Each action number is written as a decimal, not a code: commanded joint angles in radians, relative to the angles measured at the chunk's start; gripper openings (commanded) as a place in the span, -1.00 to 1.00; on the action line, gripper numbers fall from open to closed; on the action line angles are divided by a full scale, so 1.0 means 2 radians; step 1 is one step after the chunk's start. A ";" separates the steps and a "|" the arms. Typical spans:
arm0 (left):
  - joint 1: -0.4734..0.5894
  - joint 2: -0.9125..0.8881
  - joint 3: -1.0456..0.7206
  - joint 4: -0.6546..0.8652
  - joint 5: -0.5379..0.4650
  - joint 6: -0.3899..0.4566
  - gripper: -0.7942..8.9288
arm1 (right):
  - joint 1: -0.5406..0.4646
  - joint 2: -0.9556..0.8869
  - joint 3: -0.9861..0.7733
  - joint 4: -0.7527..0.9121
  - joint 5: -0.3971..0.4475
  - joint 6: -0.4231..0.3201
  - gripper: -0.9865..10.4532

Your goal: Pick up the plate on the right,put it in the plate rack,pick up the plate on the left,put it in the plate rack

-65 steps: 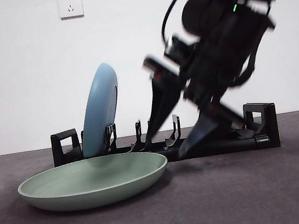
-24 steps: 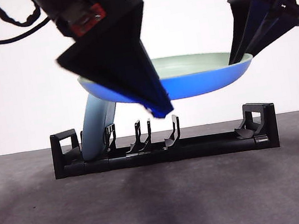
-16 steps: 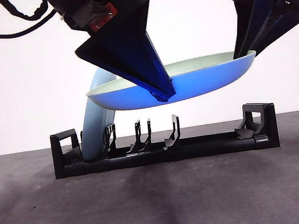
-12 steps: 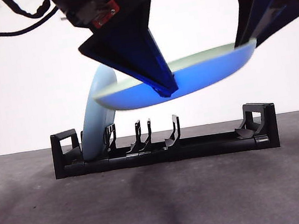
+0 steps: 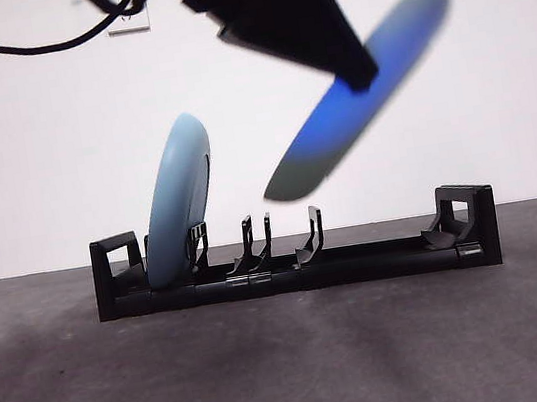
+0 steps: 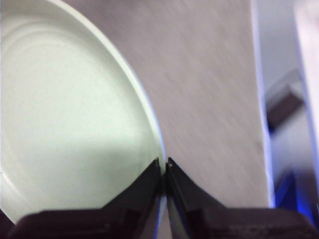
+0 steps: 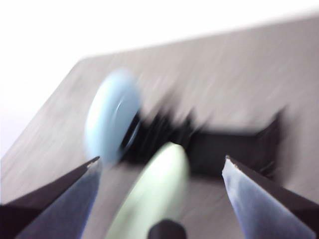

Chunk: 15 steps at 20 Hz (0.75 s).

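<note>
Front view: I'm seeing the smooth green plate [image 5: 358, 86] tilting steeply above the pronged black plate rack [image 5: 297, 257]; earlier it hung level, and the second end effector has gone.
Left wrist: my left end effector [image 6: 163, 163] is pinching its rim.
Right wrist: my right end effector [image 7: 159, 162] is gaping empty.

Green plate [image 6: 70, 114]: smooth, glazed ceramic look, soft sheen. Blue plate [image 5: 180, 202]: same smooth satin glaze. Plate rack [image 5: 298, 262]: black moulded plastic, slightly glossy. Tabletop [image 5: 294, 369]: dark grey, matt, finely textured like cloth or felt.
</note>
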State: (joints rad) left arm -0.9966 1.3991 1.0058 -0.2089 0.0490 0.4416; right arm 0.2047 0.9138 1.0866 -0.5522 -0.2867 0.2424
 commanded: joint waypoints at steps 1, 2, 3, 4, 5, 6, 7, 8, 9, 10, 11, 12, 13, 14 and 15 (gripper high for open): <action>0.033 0.002 -0.002 0.071 0.028 -0.089 -0.86 | -0.002 -0.018 0.001 0.001 0.053 -0.006 -0.12; 0.051 0.002 -0.002 0.102 0.055 -0.115 -0.85 | -0.002 -0.026 0.001 0.001 0.068 -0.009 -0.12; 0.071 0.002 -0.002 0.135 0.088 -0.145 -0.86 | -0.002 -0.032 0.001 0.001 0.078 -0.014 -0.12; 0.086 0.002 -0.002 0.159 0.113 -0.168 -0.86 | -0.002 -0.035 0.001 0.001 0.081 -0.016 -0.12; 0.098 0.003 -0.002 0.181 0.130 -0.190 -0.86 | -0.003 -0.035 0.001 0.000 0.081 -0.017 -0.12; 0.111 0.005 -0.002 0.205 0.146 -0.214 -0.86 | -0.003 -0.035 0.001 0.000 0.081 -0.017 -0.12; 0.123 0.007 -0.002 0.228 0.156 -0.238 -0.86 | -0.003 -0.035 0.001 -0.001 0.081 -0.017 -0.12; 0.133 0.008 -0.002 0.245 0.163 -0.255 -0.86 | -0.003 -0.035 0.001 -0.002 0.081 -0.017 -0.12; 0.143 0.010 -0.002 0.264 0.166 -0.274 -0.86 | -0.003 -0.034 0.001 -0.002 0.081 -0.017 -0.12; 0.154 0.013 -0.002 0.282 0.170 -0.290 -0.86 | -0.003 -0.034 0.001 -0.001 0.081 -0.016 -0.12; 0.163 0.016 -0.002 0.298 0.174 -0.302 -0.86 | -0.003 -0.033 0.001 -0.001 0.081 -0.017 -0.12; 0.173 0.021 -0.002 0.318 0.177 -0.320 -0.86 | -0.003 -0.031 0.001 -0.001 0.081 -0.016 -0.12; 0.181 0.029 -0.002 0.336 0.177 -0.339 -0.86 | -0.003 -0.030 0.001 -0.001 0.081 -0.016 -0.12; 0.188 0.035 -0.002 0.352 0.178 -0.355 -0.86 | -0.003 -0.029 0.001 -0.001 0.081 -0.016 -0.12; 0.196 0.043 -0.001 0.366 0.181 -0.371 -0.86 | -0.003 -0.027 0.001 -0.001 0.081 -0.016 -0.12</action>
State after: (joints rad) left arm -0.6109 1.4693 1.0061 0.4992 0.4038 -0.2111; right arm 0.2005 0.8558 1.0866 -0.5594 -0.1272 0.2165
